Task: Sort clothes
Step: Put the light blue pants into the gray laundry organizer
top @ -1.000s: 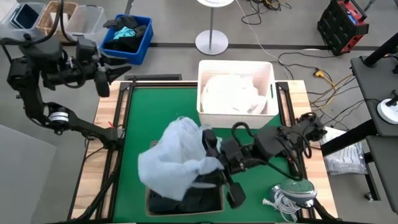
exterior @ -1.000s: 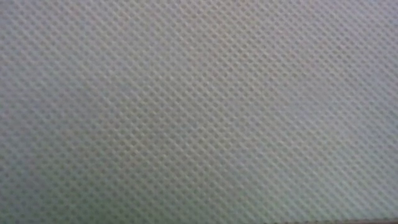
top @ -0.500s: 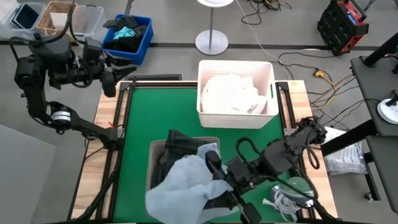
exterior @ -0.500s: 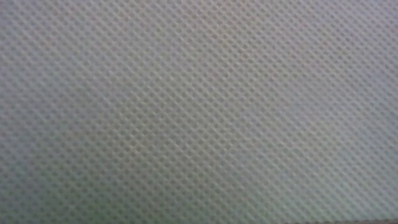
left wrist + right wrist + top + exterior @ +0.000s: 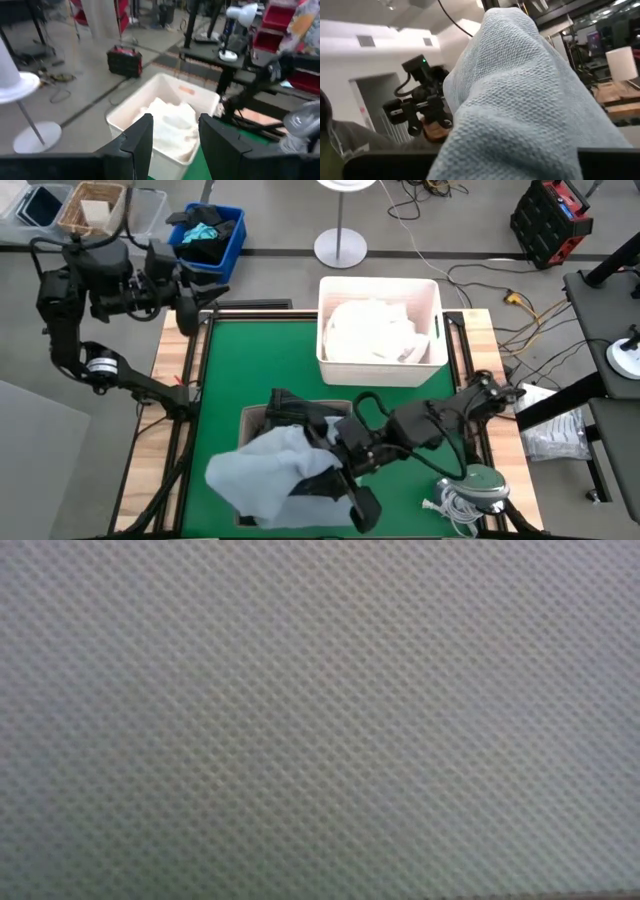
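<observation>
White bin [image 5: 432,300] full of white pieces [image 5: 372,332]; right pincer [image 5: 322,468] clamps light blue shirt [image 5: 262,478] (over grey bin [image 5: 246,425]); left pincer [image 5: 172,137] apart.

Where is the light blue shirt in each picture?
High view: light blue shirt at the bottom, over the grey bin, beside the right pincer.
Low view: only weave fills it; cannot tell.
Left wrist view: bottom right.
Right wrist view: fills the middle.
Shared landmark: white bin.

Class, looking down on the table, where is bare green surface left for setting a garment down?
Free: the green mat left of the white plastic bin. Crowded: the front, where the right gripper holds the light blue shirt over the grey bin.
</observation>
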